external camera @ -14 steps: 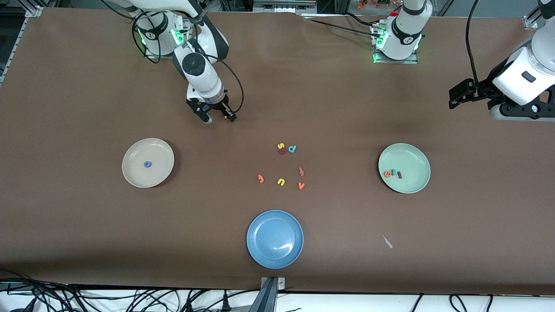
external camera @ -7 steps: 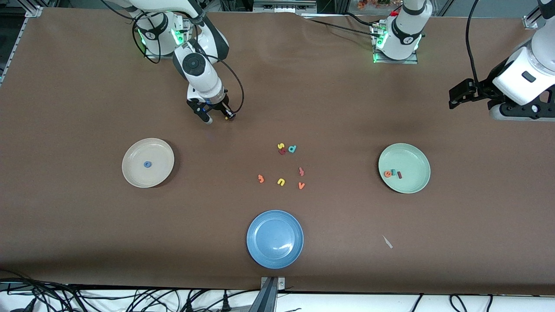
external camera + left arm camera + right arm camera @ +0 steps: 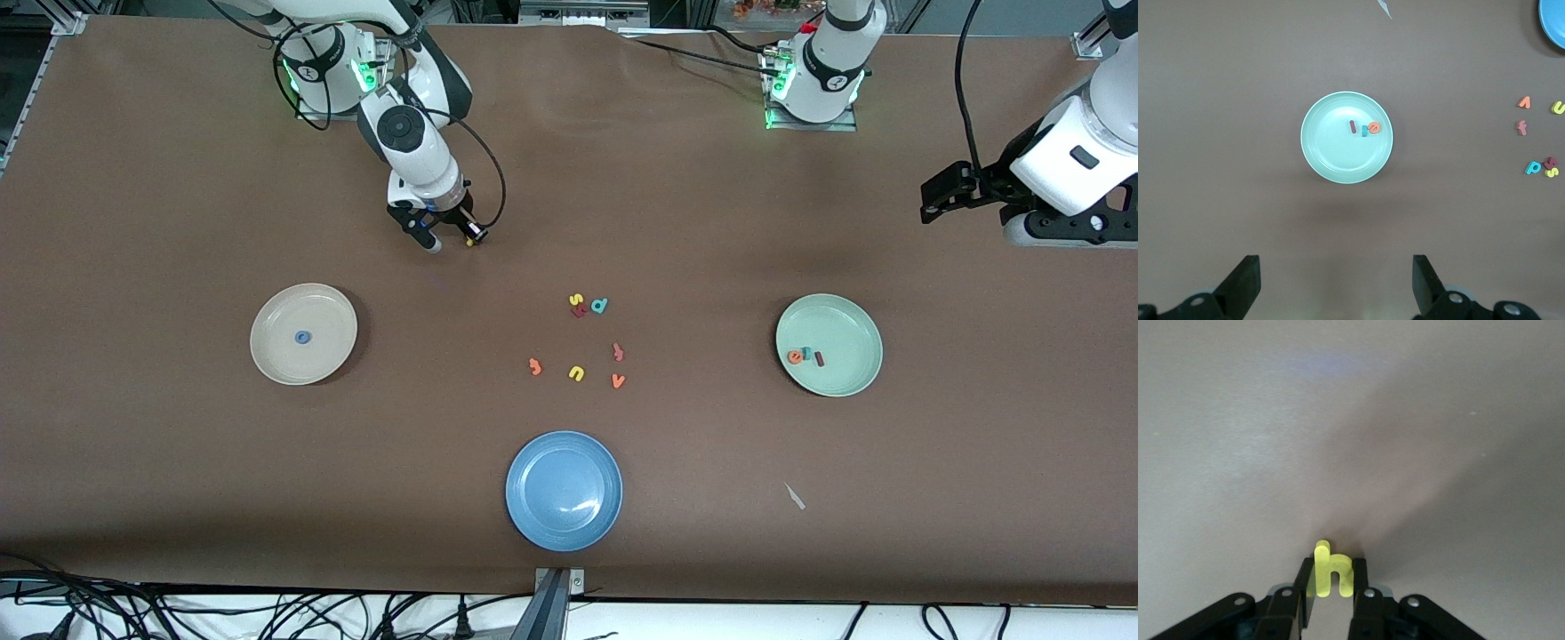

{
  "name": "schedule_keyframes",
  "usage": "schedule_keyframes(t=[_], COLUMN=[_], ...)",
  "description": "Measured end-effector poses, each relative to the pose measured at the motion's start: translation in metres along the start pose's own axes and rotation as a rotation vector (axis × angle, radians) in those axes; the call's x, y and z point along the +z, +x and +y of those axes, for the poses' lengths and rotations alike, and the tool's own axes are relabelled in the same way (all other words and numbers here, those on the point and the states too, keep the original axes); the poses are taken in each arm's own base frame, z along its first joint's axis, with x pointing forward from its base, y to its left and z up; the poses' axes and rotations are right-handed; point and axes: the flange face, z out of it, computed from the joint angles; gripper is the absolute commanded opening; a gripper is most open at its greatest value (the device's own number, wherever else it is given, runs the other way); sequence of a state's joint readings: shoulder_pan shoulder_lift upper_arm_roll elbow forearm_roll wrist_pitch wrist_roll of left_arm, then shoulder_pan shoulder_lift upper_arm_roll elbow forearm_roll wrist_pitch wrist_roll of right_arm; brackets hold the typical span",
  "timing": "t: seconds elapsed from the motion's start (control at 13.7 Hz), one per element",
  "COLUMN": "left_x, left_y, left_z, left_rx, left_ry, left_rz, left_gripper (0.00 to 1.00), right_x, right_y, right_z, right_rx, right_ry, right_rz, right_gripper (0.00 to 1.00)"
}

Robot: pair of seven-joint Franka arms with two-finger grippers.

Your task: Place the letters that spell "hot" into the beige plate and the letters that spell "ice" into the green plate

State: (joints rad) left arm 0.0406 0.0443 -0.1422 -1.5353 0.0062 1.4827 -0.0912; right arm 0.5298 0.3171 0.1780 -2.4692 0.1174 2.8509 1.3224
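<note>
The right gripper [image 3: 452,240] was clamped on the yellow h [image 3: 1330,572], its two fingers [image 3: 1305,581] pressed against the letter's flat sides. In the right wrist view the h stood upright between them, its tall stem pointing away from the gripper and its long axis running along the fingers. The gripper hung over bare table [image 3: 178,462] near the right arm's base, above nothing else.

The beige plate [image 3: 276,364] lay nearer the front camera than that gripper, toward the right arm's end of the table. The blue o [image 3: 302,337] lay flat near its middle.

The loose letters sat in the middle of the table. The orange t [image 3: 534,366] lay flat on the side of the group toward the beige plate, beside the yellow u [image 3: 576,373]. Just beside those were an orange v [image 3: 618,380] and a pinkish-red hooked letter [image 3: 617,352]. Farther from the camera, a yellow s [image 3: 575,300], a dark red letter [image 3: 580,310] and a teal d [image 3: 599,306] clustered close together.

The blue plate [image 3: 533,516] lay nearest the camera.

The green plate [image 3: 1331,160] held the orange e [image 3: 1373,127], the teal c [image 3: 1365,131] and the dark red i [image 3: 1352,126], side by side; the i's bar ran roughly toward the arms' bases.

The left gripper [image 3: 1336,285] waited high over the table's left-arm end, fingers wide apart and holding nothing. A small pale scrap [image 3: 794,496] lay nearer the camera than the green plate.
</note>
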Motion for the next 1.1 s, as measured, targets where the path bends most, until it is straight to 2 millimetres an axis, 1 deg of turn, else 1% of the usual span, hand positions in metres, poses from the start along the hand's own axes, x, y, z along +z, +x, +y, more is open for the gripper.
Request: schedule_keyframes(t=[0.07, 0.15, 0.22, 0.29, 0.37, 0.44, 0.58, 0.73, 0.8, 1.1], left_x=[0.000, 0.000, 0.000, 0.000, 0.000, 0.000, 0.000, 0.000, 0.000, 0.000], left_y=[0.000, 0.000, 0.000, 0.000, 0.000, 0.000, 0.000, 0.000, 0.000, 0.000], left_z=[0.000, 0.000, 0.000, 0.000, 0.000, 0.000, 0.000, 0.000, 0.000, 0.000], left_rx=[0.000, 0.000, 0.000, 0.000, 0.000, 0.000, 0.000, 0.000, 0.000, 0.000], left_ry=[0.000, 0.000, 0.000, 0.000, 0.000, 0.000, 0.000, 0.000, 0.000, 0.000], left_rz=[0.000, -0.001, -0.001, -0.001, -0.002, -0.002, -0.002, -0.002, -0.002, -0.002], left_gripper=[1.00, 1.00, 1.00, 1.00, 1.00, 1.00, 1.00, 1.00, 1.00, 1.00], right_x=[-0.004, -0.011, -0.020, -0.030, -0.038, -0.044, -0.053, -0.060, -0.062, -0.072], right_y=[0.007, 0.020, 0.040, 0.063, 0.087, 0.110, 0.153, 0.188, 0.202, 0.247], right_z=[-0.006, -0.014, -0.023, -0.029, -0.030, -0.028, -0.016, -0.001, 0.006, 0.034], right_rx=[-0.024, -0.050, -0.083, -0.122, -0.165, -0.214, -0.321, -0.423, -0.463, -0.587], right_ry=[-0.011, -0.032, -0.046, -0.049, -0.049, -0.053, -0.068, -0.090, -0.103, -0.133], right_rz=[-0.001, -0.002, -0.001, 0.007, 0.018, 0.028, 0.044, 0.050, 0.048, 0.055], right_gripper=[0.02, 0.02, 0.02, 0.02, 0.02, 0.02, 0.02, 0.02, 0.02, 0.04])
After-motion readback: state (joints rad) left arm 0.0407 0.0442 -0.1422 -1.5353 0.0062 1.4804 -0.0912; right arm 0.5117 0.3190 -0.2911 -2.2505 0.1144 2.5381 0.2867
